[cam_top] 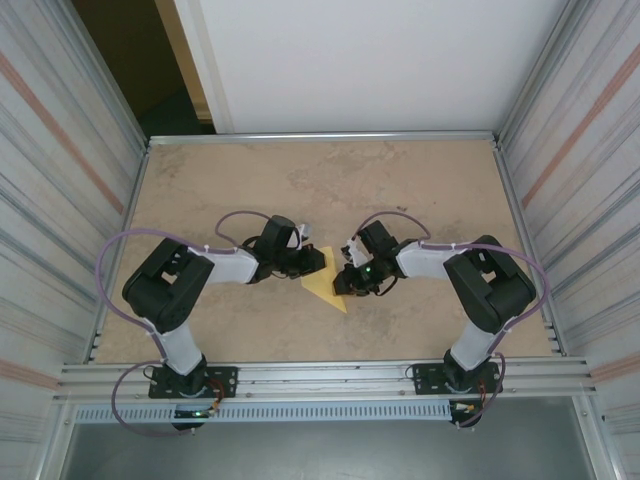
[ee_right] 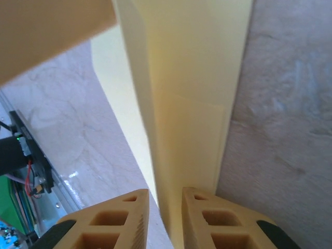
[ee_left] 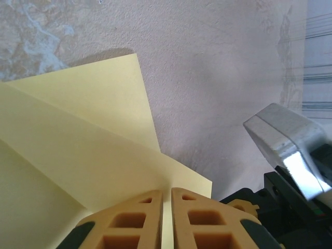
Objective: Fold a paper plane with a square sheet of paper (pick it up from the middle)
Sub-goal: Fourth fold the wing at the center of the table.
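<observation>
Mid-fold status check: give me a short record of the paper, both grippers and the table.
paper: pale-yellow sheet of paper, partly folded with overlapping layers, lying mid-table
left gripper: slightly open at the sheet's edge
right gripper: jaws slightly apart around a folded edge; whether it grips is unclear
arms: both reach inward and meet at the sheet
table: tan, mottled surface

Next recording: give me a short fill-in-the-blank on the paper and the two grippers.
The left gripper is ___ on the pale-yellow folded paper sheet. The sheet runs between the right gripper's tan ___. Seen from above, the sheet lies ___ the two grippers, over the mottled beige table.
Missing: slightly open; fingers; between.
</observation>
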You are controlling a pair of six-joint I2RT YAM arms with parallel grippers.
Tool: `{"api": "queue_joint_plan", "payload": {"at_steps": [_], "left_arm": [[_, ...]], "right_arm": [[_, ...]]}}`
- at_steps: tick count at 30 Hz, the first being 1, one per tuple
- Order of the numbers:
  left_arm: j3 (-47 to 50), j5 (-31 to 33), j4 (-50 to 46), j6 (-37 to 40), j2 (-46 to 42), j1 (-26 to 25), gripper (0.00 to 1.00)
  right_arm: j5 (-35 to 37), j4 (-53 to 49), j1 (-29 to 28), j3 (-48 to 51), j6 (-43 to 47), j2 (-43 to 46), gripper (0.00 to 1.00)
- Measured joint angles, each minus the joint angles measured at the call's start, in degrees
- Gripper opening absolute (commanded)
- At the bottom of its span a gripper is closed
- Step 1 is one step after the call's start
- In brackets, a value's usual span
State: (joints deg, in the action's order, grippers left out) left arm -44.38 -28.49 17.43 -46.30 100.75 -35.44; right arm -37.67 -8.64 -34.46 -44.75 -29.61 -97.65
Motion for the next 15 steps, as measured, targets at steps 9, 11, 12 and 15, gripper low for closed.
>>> {"api": "queue_joint_plan", "payload": {"at_steps": [9,11,12,15], "left_arm": [[-0.3,0.0,-0.1,0.0,1.1,0.6,0.14],[-0.3,0.0,-0.1,0.0,1.5,0.6,0.14],[-0.4,0.0,-0.1,0.0,1.8,0.7,0.14],[-0.4,0.0,-0.2,0.0,2.2,1.0,0.14]], "right_arm": [[0.3,-0.2,0.0,0.5,-0.2,0.0,0.12],[0.3,-0.2,0.0,0.5,-0.2,-0.2,0.11],[0.3,-0.2,0.1,0.5,-0.2,-0.4,0.11],[0.3,-0.2,0.3,0.5,-0.2,-0.9,0.10]]}}
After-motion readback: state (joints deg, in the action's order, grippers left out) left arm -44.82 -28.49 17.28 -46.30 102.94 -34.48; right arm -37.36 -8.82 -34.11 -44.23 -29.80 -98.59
